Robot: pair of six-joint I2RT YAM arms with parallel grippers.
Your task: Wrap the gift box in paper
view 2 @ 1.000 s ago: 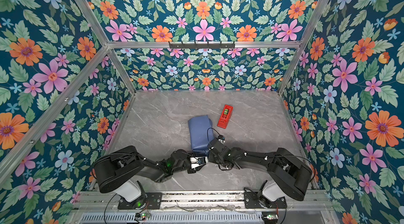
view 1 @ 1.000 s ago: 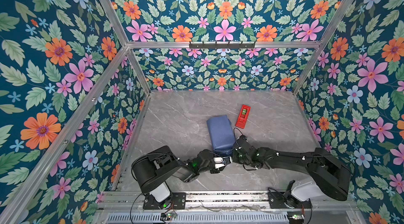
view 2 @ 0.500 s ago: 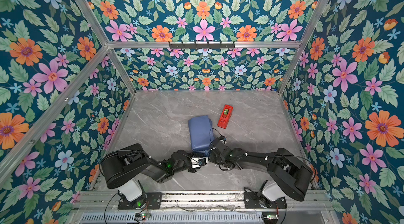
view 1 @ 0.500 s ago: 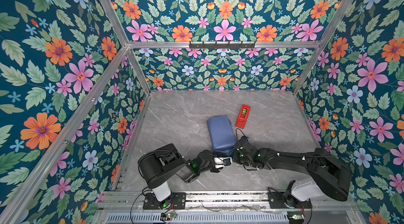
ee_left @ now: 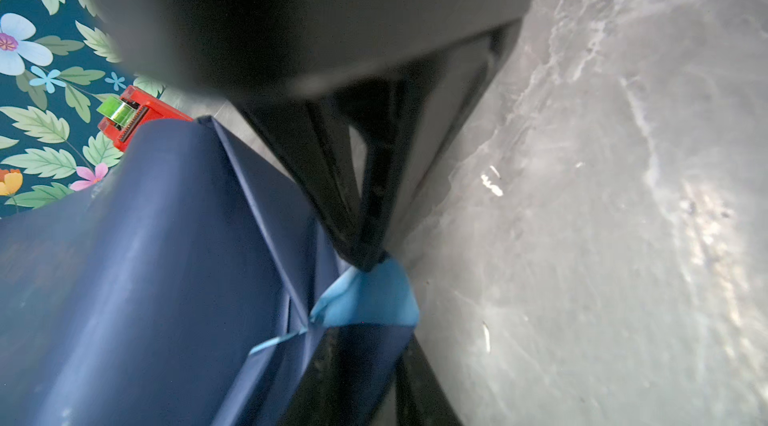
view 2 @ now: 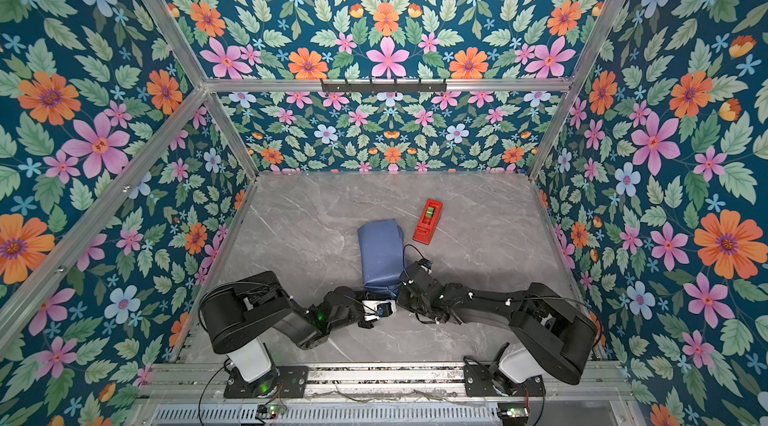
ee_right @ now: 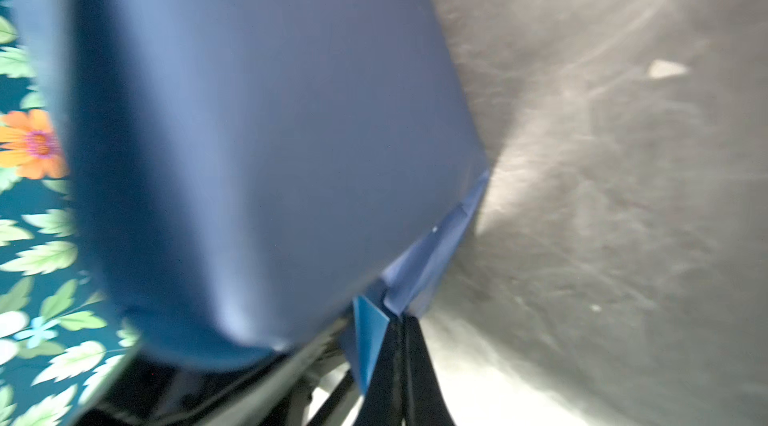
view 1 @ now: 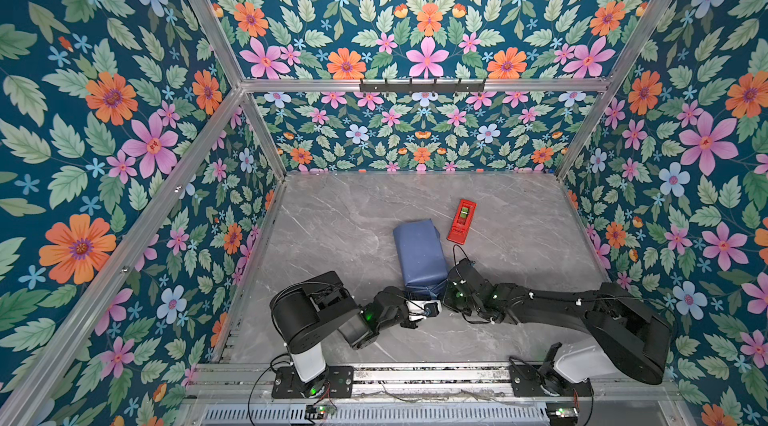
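Near end of paper: left gripper, jaws narrow astride the end fold; gripping or not, unclear. The box is hidden inside paper, long axis running away from both arms. At paper's near right corner, right gripper pinches the pale flap. Off far right corner, dispenser.

Slate-blue paper-wrapped rectangular parcel blocks ahead of left gripper and right gripper; red plastic tape dispenser sits beyond; grey marble tabletop outward lies open.
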